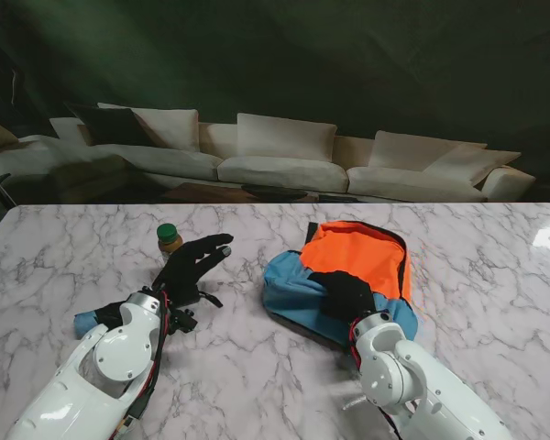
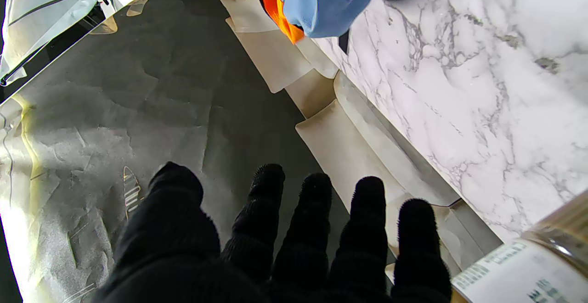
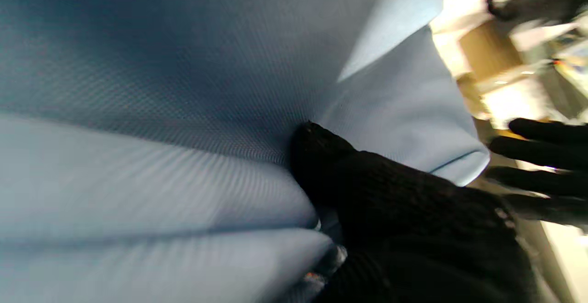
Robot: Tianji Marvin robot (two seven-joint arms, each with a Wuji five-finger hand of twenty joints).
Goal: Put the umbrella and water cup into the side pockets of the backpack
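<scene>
Left hand (image 1: 194, 266) hovers empty, fingers spread, beside the water cup (image 1: 170, 238); right hand (image 1: 346, 293) presses into the blue-and-orange backpack (image 1: 357, 261), grip unclear

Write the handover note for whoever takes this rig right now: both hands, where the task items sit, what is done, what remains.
Left hand: open, fingers spread, holding nothing, just on my side of the water cup.
Right hand: pressed onto the backpack; whether it actually grips the blue fabric cannot be told.
Water cup: upright on the table, green lid on, left of the backpack.
Umbrella: blue, lying on the table beside the left forearm, mostly hidden.
Done: nothing pocketed yet.
Left: grasp the cup, pocket it, then the umbrella.
</scene>
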